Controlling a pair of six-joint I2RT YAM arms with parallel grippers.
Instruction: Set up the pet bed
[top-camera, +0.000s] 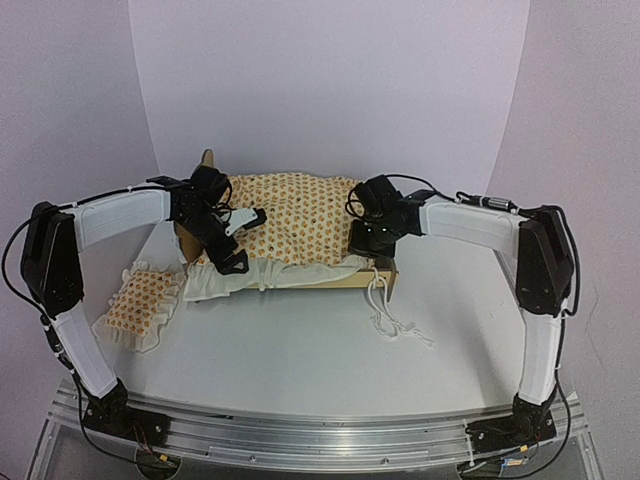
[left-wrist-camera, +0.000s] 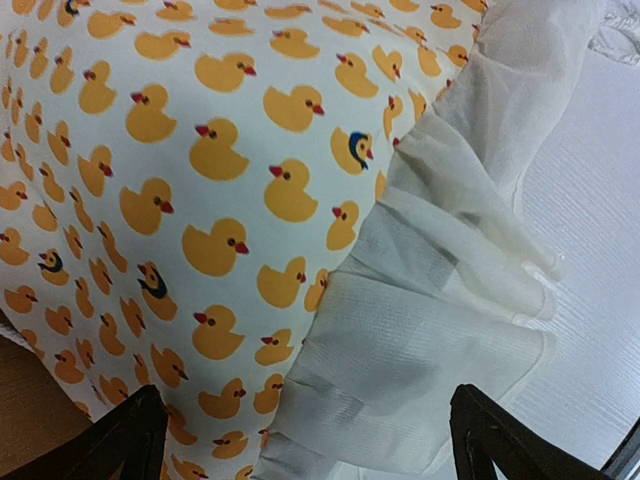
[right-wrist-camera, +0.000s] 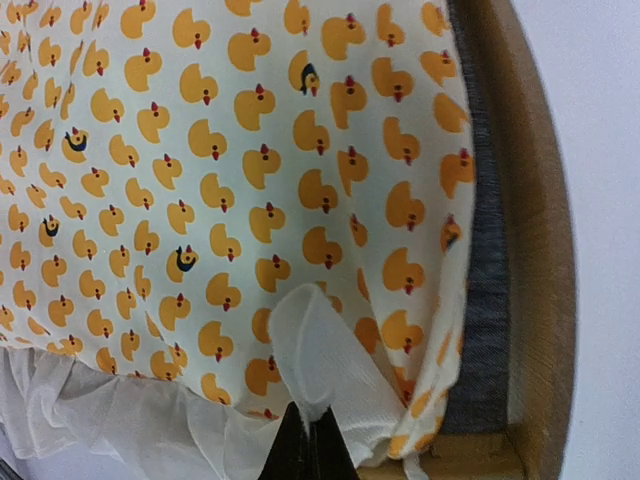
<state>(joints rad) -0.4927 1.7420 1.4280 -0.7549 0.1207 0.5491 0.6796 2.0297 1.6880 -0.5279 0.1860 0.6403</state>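
Table (top-camera: 300, 350): we see a white top, with both arm bases at its near edge.
Pillow (top-camera: 140, 300): nearest to us on the left, it lies flat on the table just beside the left end of the bed and outside it. It has an orange duck print and a white frill.
White cord (top-camera: 395, 318): a loose tangle lies on the table near the bed's right front corner.
Bed frame (top-camera: 388, 278): light wood, set across the middle of the table with a long side facing us. At its right end we see the grey base (right-wrist-camera: 488, 300) between cloth and wooden rim.
Bedding (top-camera: 300, 215): cream with orange ducks, spread over the frame. Its white ruffle (left-wrist-camera: 430, 330) spills over the near edge.
Left gripper (left-wrist-camera: 310, 445): jaws spread wide and holding nothing, it hangs over the ruffle at the left front of the bed. We cannot tell whether its fingertips (left-wrist-camera: 130, 435) touch the cloth.
Right gripper (right-wrist-camera: 305, 450): at the bed's right end, its jaws are closed together, pinching a fold of the bedding's white edge.
Headboard (top-camera: 207, 160): it rises at the far left end and is mostly hidden behind the left arm.
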